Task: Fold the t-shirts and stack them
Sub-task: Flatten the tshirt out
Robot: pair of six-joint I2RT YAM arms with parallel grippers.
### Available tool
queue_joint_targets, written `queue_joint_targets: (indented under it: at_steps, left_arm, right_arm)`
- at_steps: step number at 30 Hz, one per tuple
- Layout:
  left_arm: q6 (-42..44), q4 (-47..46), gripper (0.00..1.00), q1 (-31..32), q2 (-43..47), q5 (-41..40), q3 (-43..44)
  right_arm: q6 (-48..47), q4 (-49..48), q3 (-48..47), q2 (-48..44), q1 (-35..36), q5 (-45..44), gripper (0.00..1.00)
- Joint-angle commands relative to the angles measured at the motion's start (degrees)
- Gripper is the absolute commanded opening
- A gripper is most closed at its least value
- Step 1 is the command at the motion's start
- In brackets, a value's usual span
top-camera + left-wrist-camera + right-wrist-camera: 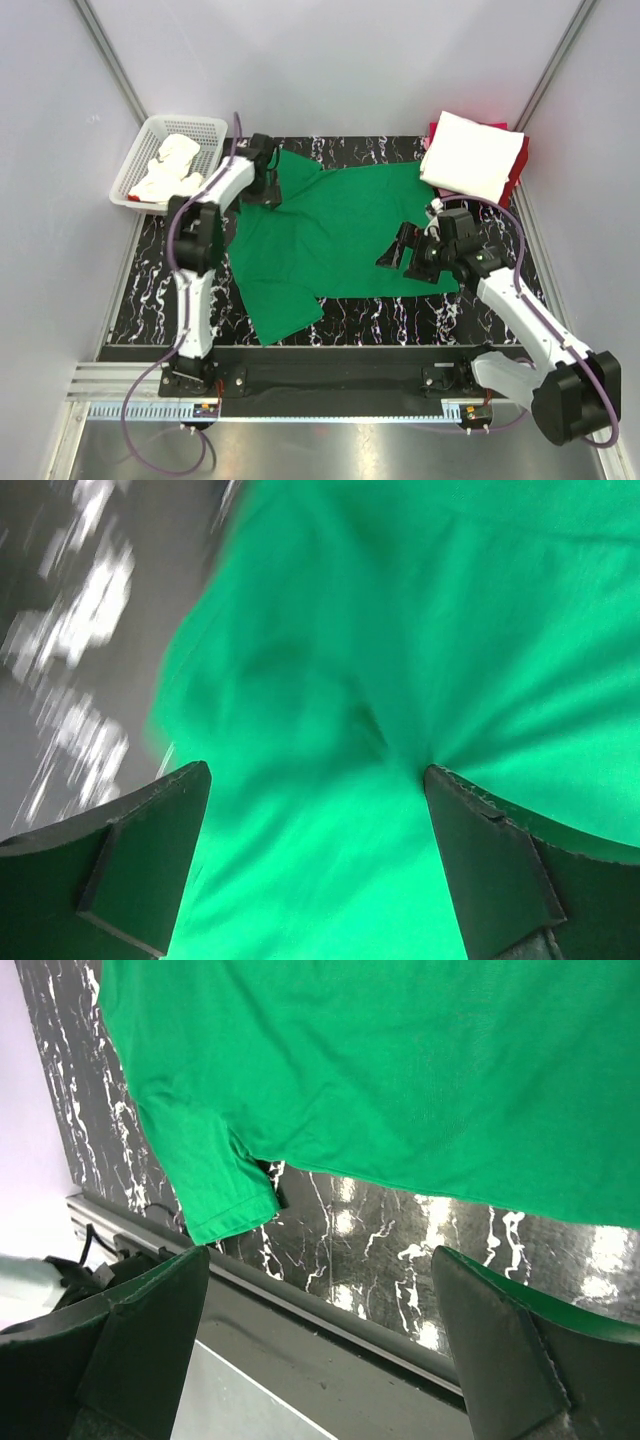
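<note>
A bright green t-shirt lies spread flat on the black marbled table. My left gripper hovers open just above the shirt's far left shoulder. In the left wrist view the open gripper has blurred green cloth filling the gap, with nothing pinched. My right gripper stands open over the shirt's right half. In the right wrist view the open gripper points toward the table's near edge, the shirt and one sleeve in view. A folded white t-shirt rests on a red one at the back right.
A white mesh basket holding crumpled white cloth stands at the back left, next to the left arm. Grey walls close in both sides. A black rail with the arm bases runs along the near edge.
</note>
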State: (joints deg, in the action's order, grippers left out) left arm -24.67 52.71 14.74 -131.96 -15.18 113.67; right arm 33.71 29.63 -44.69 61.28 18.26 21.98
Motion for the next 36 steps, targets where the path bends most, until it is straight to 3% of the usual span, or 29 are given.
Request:
queue_joint_targets:
  at_steps: [1, 5, 9, 13, 17, 28, 36]
  left_arm:
    - [-2.7, -1.1, 0.95, 1.6, 20.9, -1.5, -11.2]
    - [-5.9, -4.6, 0.96, 4.4, 37.6, -1.1, -34.3]
    - [-8.1, -3.8, 0.96, 11.0, 52.2, -4.1, -47.6]
    - [-16.0, -3.2, 0.95, 15.0, 63.9, 0.1, -58.9]
    - [-24.4, -0.9, 0.91, 19.1, 75.7, 2.1, -68.3]
    - [-49.1, -0.8, 0.78, 43.1, 79.1, -0.3, -82.7]
    - [-54.7, -2.2, 0.72, 48.2, 78.3, -3.1, -86.4]
  right_arm:
    - [-0.3, 0.2, 1.0, -3.3, 0.5, -3.3, 1.0]
    - [0.6, 4.7, 2.0, -8.7, 0.5, -11.7, 1.0]
    - [3.8, 11.6, 1.8, -15.1, 1.2, -20.3, 1.0]
    - [8.6, 15.5, 0.0, -16.5, 1.2, -21.7, 1.0]
    - [9.8, 12.7, 0.8, -16.5, 1.2, -16.0, 1.0]
    - [12.4, 11.5, 4.1, -19.6, 1.3, -14.7, 1.0]
    - [11.8, 12.9, 3.6, -20.5, 1.3, -16.3, 1.0]
